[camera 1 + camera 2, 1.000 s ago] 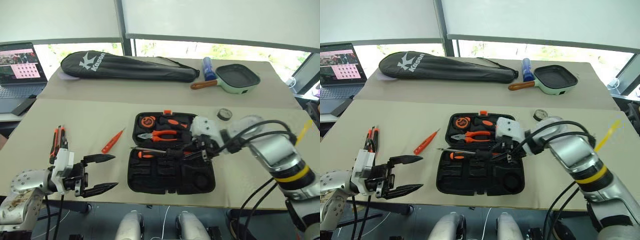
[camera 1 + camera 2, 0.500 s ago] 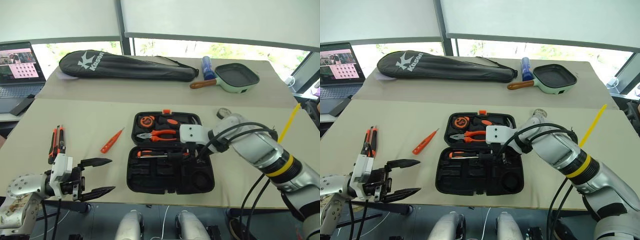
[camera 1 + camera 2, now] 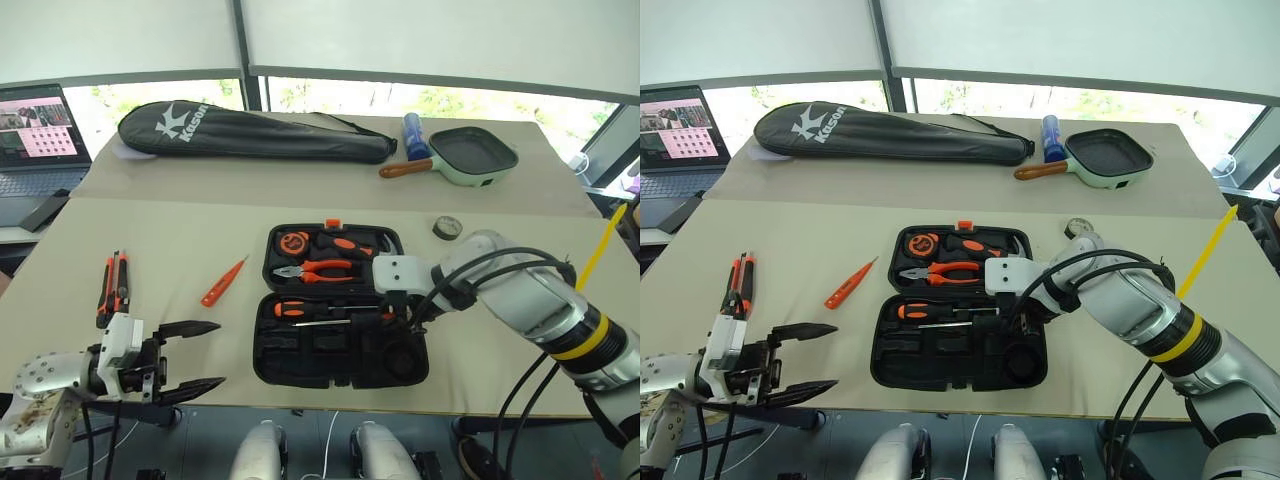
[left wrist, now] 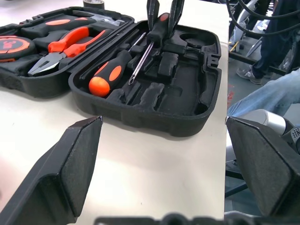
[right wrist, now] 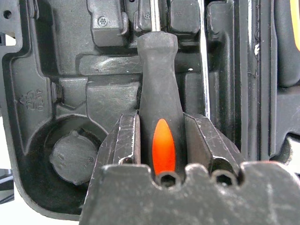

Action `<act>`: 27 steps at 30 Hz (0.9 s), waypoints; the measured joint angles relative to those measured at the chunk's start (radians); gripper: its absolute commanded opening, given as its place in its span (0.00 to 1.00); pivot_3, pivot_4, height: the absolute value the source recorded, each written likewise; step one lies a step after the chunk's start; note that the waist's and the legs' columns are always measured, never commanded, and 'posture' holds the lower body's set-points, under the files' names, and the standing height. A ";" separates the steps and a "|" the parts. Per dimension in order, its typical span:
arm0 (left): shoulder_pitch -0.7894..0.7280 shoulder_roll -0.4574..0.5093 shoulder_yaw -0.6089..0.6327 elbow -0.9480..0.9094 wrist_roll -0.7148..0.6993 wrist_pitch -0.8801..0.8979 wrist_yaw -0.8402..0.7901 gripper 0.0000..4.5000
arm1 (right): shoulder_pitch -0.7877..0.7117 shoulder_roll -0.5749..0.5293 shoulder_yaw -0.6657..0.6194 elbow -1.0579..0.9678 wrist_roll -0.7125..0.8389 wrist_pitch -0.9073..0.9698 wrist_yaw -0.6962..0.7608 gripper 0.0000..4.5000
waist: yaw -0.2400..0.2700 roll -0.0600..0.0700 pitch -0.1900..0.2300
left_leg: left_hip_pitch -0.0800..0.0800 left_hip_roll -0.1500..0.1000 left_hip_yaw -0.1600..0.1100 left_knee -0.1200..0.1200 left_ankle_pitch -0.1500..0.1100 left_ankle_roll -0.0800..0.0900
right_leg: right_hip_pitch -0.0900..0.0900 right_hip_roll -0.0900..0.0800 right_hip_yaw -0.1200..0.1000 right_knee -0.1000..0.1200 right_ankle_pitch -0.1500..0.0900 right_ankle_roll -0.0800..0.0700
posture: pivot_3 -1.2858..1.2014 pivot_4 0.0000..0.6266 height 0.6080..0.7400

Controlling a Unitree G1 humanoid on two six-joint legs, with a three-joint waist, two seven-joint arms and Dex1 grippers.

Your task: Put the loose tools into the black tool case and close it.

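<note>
**Right gripper clamps screwdriver over open case**

The black tool case point(image 3: 340, 335) lies open at the table's near centre. The right gripper point(image 3: 392, 312) reaches down into its front half, jaws closed on the handle of 1 screwdriver point(image 5: 161, 124), whose shaft lies along the moulded slots. A second screwdriver point(image 4: 108, 74) rests in the case beside it. The left gripper point(image 3: 190, 355) hovers at the table's near left edge, jaws wide apart and empty. The tester screwdriver point(image 3: 224, 281) and utility knife point(image 3: 113, 285) lie left of the case; the tape roll point(image 3: 448, 228) sits behind it on the right.

The right tool point(image 5: 161, 140) points steeply down, fingers clamped, while the left tool point(image 3: 185, 358) hangs level, fingers spread wide.
</note>
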 measured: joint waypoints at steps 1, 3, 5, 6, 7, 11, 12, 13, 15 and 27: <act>-0.002 -0.001 -0.005 0.000 0.000 0.000 0.000 1.00 | 0.004 0.001 0.000 0.007 -0.009 -0.011 -0.002 0.23 | 0.000 0.000 0.000 | 0.000 0.000 0.000 0.000 0.000 0.000 | 0.000 0.000 0.000 0.000 0.000 0.000 | 0.52 0.24 1.00; -0.004 -0.003 -0.008 0.000 0.001 -0.001 0.003 1.00 | 0.015 0.011 -0.003 0.028 -0.015 -0.017 -0.009 0.34 | 0.000 -0.001 -0.001 | 0.000 0.000 0.000 0.000 0.000 0.000 | 0.000 0.000 0.000 0.000 0.000 0.000 | 0.52 0.24 1.00; -0.009 -0.003 -0.009 0.000 0.001 -0.001 0.009 1.00 | 0.021 0.031 -0.009 0.058 -0.018 -0.021 -0.015 0.51 | 0.000 -0.001 -0.001 | 0.000 0.000 0.000 0.000 0.000 0.000 | 0.000 0.000 0.000 0.001 0.000 0.000 | 0.52 0.24 1.00; -0.014 -0.004 -0.010 0.000 0.001 -0.001 0.010 1.00 | 0.021 0.034 -0.011 0.066 -0.018 -0.022 -0.016 0.56 | 0.000 -0.001 -0.001 | 0.000 0.000 0.000 0.000 0.000 0.000 | 0.000 0.000 0.000 0.001 0.000 0.000 | 0.52 0.24 1.00; -0.019 -0.004 -0.010 0.000 0.001 -0.001 0.012 1.00 | 0.021 0.036 -0.015 0.073 -0.018 -0.023 -0.015 0.65 | 0.000 -0.001 -0.001 | 0.000 0.000 0.000 0.000 0.000 0.000 | 0.000 0.000 0.000 0.001 0.000 0.000 | 0.52 0.24 1.00; -0.020 -0.004 -0.011 -0.001 0.001 0.000 0.024 1.00 | 0.017 0.041 -0.055 0.075 -0.009 -0.030 0.011 0.86 | -0.008 -0.003 -0.002 | 0.002 0.001 0.000 0.000 0.000 0.000 | 0.000 0.001 0.000 0.003 0.000 -0.001 | 0.52 0.24 1.00; -0.021 -0.005 -0.012 -0.003 0.001 0.000 0.028 1.00 | 0.018 0.041 -0.069 0.073 0.018 -0.030 0.028 0.86 | -0.009 -0.003 -0.002 | 0.002 0.001 -0.001 0.000 0.000 0.000 | 0.000 0.001 0.000 0.005 0.000 -0.001 | 0.52 0.24 1.00; -0.020 -0.005 -0.012 -0.006 0.001 0.001 0.032 1.00 | 0.022 0.046 -0.076 0.068 0.054 -0.025 0.052 0.86 | -0.009 -0.003 -0.002 | 0.002 0.001 -0.001 0.000 0.000 0.000 | -0.001 0.001 0.000 0.006 -0.001 -0.002 | 0.52 0.24 1.00; -0.019 -0.005 -0.012 -0.012 0.001 0.003 0.038 1.00 | 0.031 0.057 -0.106 0.055 0.126 -0.022 0.096 0.86 | -0.008 -0.003 -0.001 | 0.002 0.001 -0.002 0.000 0.000 0.000 | -0.001 0.002 0.000 0.007 -0.001 -0.002 | 0.52 0.24 1.00; -0.036 -0.009 -0.046 -0.055 0.000 0.030 0.082 1.00 | 0.190 0.206 -0.298 0.207 0.237 -0.327 0.075 0.10 | -0.001 -0.004 -0.002 | 0.001 0.001 -0.001 0.006 0.000 0.000 | 0.000 0.001 -0.001 0.009 -0.001 -0.002 | 0.52 0.24 1.00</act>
